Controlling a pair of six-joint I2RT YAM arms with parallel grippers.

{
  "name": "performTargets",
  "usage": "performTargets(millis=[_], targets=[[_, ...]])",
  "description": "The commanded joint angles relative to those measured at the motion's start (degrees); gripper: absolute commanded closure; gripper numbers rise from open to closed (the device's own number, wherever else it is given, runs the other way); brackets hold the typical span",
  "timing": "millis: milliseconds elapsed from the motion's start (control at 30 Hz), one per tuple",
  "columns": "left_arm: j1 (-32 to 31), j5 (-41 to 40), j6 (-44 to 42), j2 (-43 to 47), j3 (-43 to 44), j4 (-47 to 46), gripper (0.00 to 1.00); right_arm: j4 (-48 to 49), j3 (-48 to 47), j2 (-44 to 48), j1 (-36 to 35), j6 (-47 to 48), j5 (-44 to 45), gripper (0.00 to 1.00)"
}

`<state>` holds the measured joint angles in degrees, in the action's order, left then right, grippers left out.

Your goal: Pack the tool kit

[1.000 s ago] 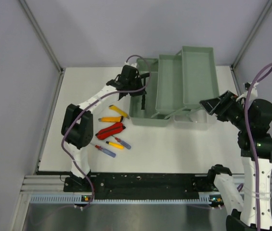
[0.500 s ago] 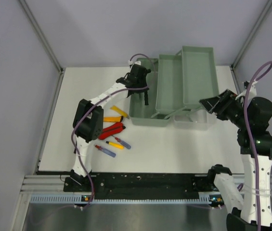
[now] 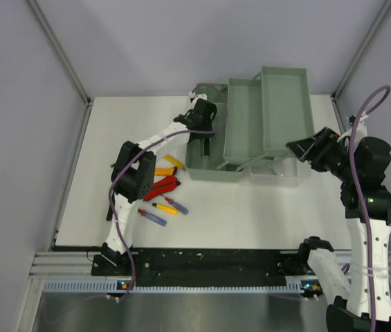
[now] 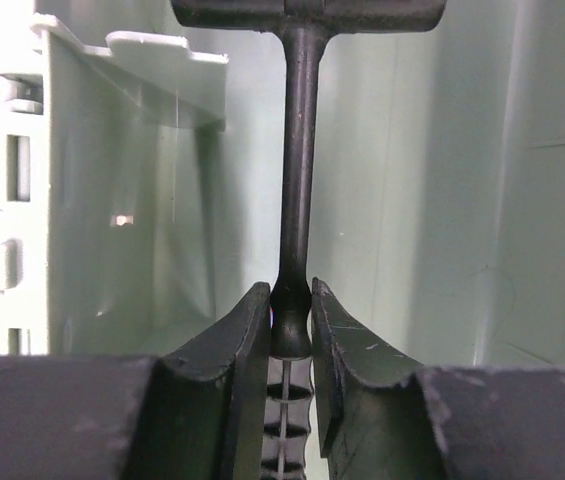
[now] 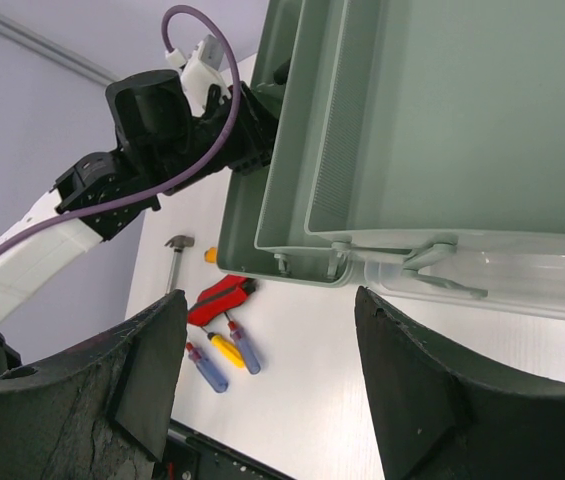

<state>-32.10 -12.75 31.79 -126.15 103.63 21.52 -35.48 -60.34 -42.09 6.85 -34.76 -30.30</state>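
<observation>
The grey-green toolbox (image 3: 212,170) stands open at the back of the table, its fold-out trays (image 3: 285,104) swung to the right. My left gripper (image 3: 205,130) reaches down into the box's left end. It is shut on the middle of the handle of a small dark hammer (image 4: 300,150), whose head points at the box floor between the pale green walls; the fingertips (image 4: 252,310) pinch the handle where the grip meets the shaft. My right gripper (image 3: 307,149) hovers open by the box's right end, nothing between its fingers (image 5: 152,370).
A red pouch, yellow knives (image 3: 173,162) and several screwdrivers (image 3: 164,207) lie on the table left of the box. A small grey hammer-shaped tool (image 5: 175,262) lies beside the pouch (image 5: 220,298). The translucent lid (image 5: 482,275) hangs at the box's front right.
My left arm swung right and lowered the hammer inside the box's left end. The right arm has barely moved.
</observation>
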Motion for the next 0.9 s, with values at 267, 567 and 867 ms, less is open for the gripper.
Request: performTargets(millis=[267, 567, 867], targets=[[0.46, -2.37, -1.73, -0.06, 3.76, 0.27, 0.74, 1.91, -0.75, 0.34, -0.7, -0.74, -0.28, 0.33], [0.02, -0.17, -3.22, 8.63, 5.7, 2.21, 0.75, 1.65, -0.92, 0.16, -0.7, -1.18, 0.68, 0.33], [3.08, -7.19, -7.54, 20.31, 2.47, 13.36, 0.61, -2.48, -3.73, -4.58, -0.7, 2.59, 1.12, 0.36]])
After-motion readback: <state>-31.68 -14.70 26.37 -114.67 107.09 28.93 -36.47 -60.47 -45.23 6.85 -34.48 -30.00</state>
